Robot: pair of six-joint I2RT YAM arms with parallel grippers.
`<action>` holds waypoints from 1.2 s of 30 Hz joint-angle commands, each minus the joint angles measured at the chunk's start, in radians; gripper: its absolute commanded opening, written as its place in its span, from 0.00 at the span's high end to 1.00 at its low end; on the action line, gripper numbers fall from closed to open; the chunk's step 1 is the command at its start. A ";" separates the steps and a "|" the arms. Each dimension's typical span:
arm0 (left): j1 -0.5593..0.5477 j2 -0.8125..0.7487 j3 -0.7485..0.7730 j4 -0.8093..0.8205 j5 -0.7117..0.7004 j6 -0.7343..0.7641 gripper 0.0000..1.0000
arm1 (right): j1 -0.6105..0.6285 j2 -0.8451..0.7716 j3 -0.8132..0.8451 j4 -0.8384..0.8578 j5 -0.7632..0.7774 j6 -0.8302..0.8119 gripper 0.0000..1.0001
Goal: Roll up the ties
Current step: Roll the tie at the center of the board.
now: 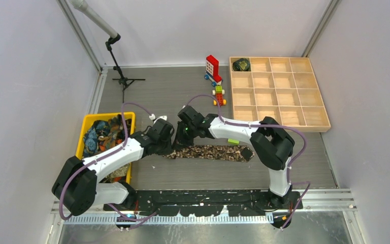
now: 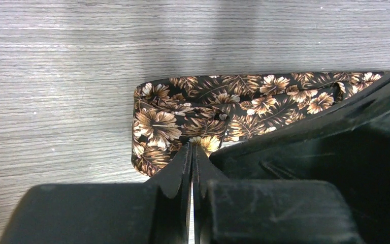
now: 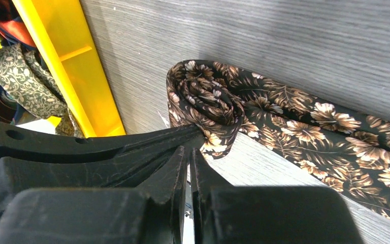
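A brown leaf-patterned tie point(image 1: 213, 152) lies stretched across the table in front of the arms. Its left end is curled into a small loose roll point(image 3: 208, 104), which also shows in the left wrist view point(image 2: 157, 127). My left gripper point(image 2: 192, 147) is shut, its tips pinching the near edge of that roll; its fingers point(image 3: 106, 147) also show reaching into the roll. My right gripper point(image 3: 189, 150) is shut and empty, its tips beside the roll's lower edge. Both grippers meet at the tie's left end point(image 1: 175, 142). A dark rolled tie point(image 1: 241, 64) sits in the tray's top-left compartment.
A yellow bin point(image 1: 89, 122) at the left holds several loose ties. A wooden compartment tray point(image 1: 279, 94) stands at the back right. Red-and-white toy bricks point(image 1: 213, 68) and a smaller toy point(image 1: 219, 95) lie left of it. A small green block point(image 1: 233, 141) lies by the tie. A stand point(image 1: 119, 66) is at the back left.
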 commanded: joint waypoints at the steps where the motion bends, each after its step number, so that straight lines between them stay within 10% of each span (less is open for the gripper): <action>1: 0.008 -0.018 0.006 0.013 -0.038 -0.009 0.98 | 0.022 0.002 -0.006 0.041 -0.016 0.015 0.88; 19: 0.042 -0.051 0.024 -0.032 -0.048 -0.003 0.96 | 0.018 0.081 0.005 0.031 0.010 -0.015 0.88; 27: 0.060 -0.119 0.019 -0.113 -0.074 0.065 0.53 | 0.000 0.077 -0.003 0.021 0.014 -0.028 0.89; 36: 0.231 -0.258 -0.116 -0.036 0.188 0.134 0.39 | -0.004 0.098 0.015 0.019 0.004 -0.034 0.88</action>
